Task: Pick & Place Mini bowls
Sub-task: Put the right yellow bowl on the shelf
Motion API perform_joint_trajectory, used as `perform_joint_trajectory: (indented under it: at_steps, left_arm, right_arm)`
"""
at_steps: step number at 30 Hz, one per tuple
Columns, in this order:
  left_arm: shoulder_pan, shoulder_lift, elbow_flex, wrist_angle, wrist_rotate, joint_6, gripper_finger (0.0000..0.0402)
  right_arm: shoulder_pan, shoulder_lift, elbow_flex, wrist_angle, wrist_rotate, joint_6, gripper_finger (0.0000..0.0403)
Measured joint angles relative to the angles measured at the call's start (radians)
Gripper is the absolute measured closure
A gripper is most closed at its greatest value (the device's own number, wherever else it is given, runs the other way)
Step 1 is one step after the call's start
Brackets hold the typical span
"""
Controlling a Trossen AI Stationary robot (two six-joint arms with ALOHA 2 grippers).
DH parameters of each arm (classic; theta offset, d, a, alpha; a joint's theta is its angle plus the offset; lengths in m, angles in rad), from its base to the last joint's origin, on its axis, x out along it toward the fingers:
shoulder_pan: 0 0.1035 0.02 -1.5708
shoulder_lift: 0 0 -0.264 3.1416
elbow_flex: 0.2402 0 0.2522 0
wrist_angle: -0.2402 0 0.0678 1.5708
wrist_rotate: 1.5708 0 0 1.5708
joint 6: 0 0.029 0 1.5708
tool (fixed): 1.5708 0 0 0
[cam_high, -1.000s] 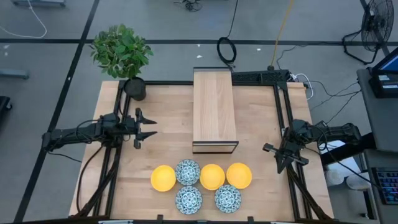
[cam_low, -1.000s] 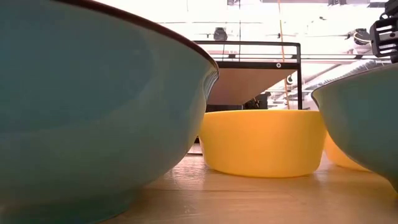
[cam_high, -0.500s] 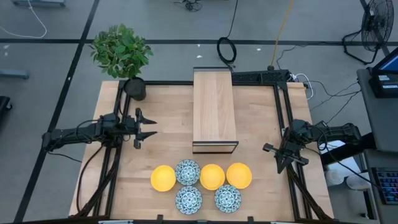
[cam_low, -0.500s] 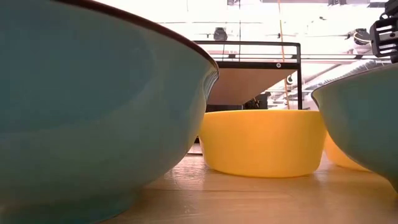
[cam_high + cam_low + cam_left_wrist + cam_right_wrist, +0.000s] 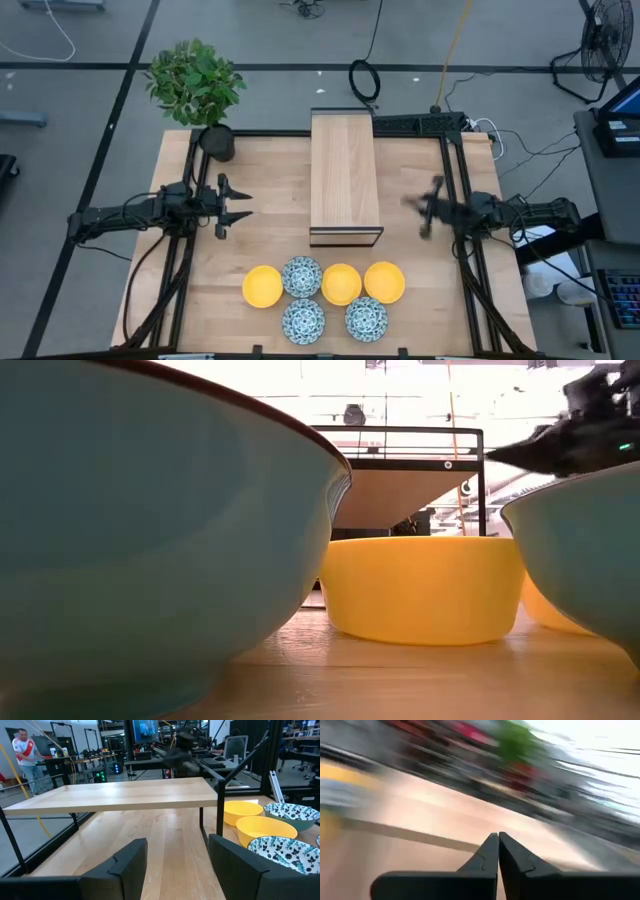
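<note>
While the mini bowls (image 5: 324, 296) cluster at the table's near edge, the right end effector (image 5: 424, 208), pinched closed and empty, hangs well apart.

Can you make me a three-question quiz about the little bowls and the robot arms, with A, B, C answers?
1. Where do the bowls sit?
A. near front edge of the table
B. on the shelf
C. beside the plant

2. How many bowls are yellow?
A. one
B. three
C. five

3. How is the left gripper?
A. shut on a bowl
B. open, holding nothing
C. inside a bowl

Answers: 1 A, the high view shows them all in front of the shelf. 2 B, three yellow and three patterned. 3 B, the left wrist view shows its fingers apart over bare wood.
</note>
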Motion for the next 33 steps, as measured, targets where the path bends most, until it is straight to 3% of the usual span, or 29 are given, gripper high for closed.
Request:
perform_joint_trajectory:
  at_steps: [2, 5, 8, 10, 33]
  left_arm:
    - [0.000, 0.000, 0.000, 0.000, 0.000, 0.000, 0.0188]
    - [0.000, 0.000, 0.000, 0.000, 0.000, 0.000, 0.0188]
    - [0.000, 0.000, 0.000, 0.000, 0.000, 0.000, 0.0188]
    - [0.000, 0.000, 0.000, 0.000, 0.000, 0.000, 0.0188]
    - [0.000, 0.000, 0.000, 0.001, 0.000, 0.000, 0.0188]
  right_arm:
    - [0.000, 0.001, 0.000, 0.012, 0.270, -0.066, 0.0403]
    - [0.000, 0.000, 0.000, 0.027, 0.574, -0.123, 0.0403]
    - [0.000, 0.000, 0.000, 0.026, 0.766, -0.133, 0.0403]
    - [0.000, 0.001, 0.000, 0.027, 0.825, -0.126, 0.0403]
    - [0.000, 0.000, 0.000, 0.026, 0.843, -0.123, 0.0403]
